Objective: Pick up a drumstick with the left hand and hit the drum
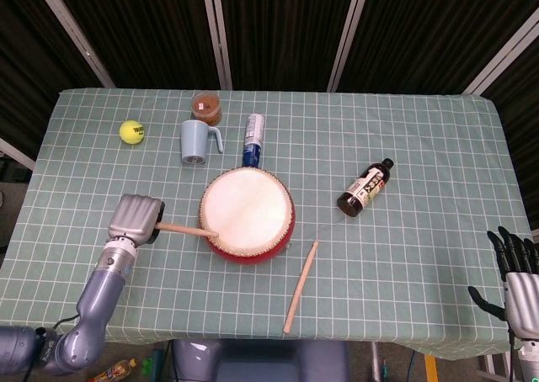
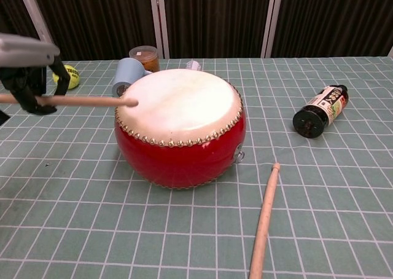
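A red drum point(image 1: 247, 214) point(image 2: 181, 125) with a pale skin stands at the table's middle. My left hand point(image 1: 135, 219) point(image 2: 27, 70) is to its left and grips a wooden drumstick point(image 1: 187, 229) point(image 2: 80, 100). The stick lies level, and its tip meets the drum's left rim. A second drumstick point(image 1: 300, 286) point(image 2: 264, 219) lies loose on the cloth at the drum's front right. My right hand point(image 1: 515, 277) hangs off the table's right front corner with fingers spread, holding nothing.
Behind the drum are a blue mug point(image 1: 196, 141) point(image 2: 126, 76), a brown-lidded jar point(image 1: 206, 107) point(image 2: 144, 57) and a lying can point(image 1: 253, 139). A yellow tennis ball point(image 1: 130, 131) point(image 2: 69, 77) is at the back left. A dark bottle point(image 1: 365, 187) point(image 2: 320, 112) lies to the right.
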Controlling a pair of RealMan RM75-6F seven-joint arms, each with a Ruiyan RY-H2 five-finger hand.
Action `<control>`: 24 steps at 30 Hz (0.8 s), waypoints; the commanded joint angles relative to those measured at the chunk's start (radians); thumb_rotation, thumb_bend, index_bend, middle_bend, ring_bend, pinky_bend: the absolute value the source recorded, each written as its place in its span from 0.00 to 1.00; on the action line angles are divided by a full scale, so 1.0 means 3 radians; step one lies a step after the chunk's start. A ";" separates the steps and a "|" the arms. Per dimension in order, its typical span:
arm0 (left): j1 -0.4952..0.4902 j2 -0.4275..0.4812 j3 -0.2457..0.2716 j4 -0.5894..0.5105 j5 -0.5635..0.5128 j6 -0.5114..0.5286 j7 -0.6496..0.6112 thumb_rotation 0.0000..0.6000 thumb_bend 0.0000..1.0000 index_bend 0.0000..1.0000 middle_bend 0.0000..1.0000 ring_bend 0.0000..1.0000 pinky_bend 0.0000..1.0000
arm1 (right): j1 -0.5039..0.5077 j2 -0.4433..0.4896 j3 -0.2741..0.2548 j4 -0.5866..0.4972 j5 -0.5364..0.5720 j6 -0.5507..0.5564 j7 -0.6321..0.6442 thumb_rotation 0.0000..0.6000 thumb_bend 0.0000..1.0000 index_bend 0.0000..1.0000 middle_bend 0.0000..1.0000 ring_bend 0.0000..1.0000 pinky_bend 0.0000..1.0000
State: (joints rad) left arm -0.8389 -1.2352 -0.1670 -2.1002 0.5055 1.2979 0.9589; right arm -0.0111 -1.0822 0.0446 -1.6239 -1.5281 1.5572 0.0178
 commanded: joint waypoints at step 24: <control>0.0897 -0.0352 0.0833 0.0882 0.1685 -0.0286 -0.1044 1.00 0.37 0.47 0.68 0.66 0.71 | 0.0014 0.0000 0.0001 -0.0016 0.0019 -0.0045 -0.0014 1.00 0.25 0.00 0.00 0.00 0.04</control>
State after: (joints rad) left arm -0.5732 -1.3358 0.0782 -1.8413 1.0174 1.2192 0.6389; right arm -0.0066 -1.0821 0.0452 -1.6289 -1.5226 1.5442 0.0130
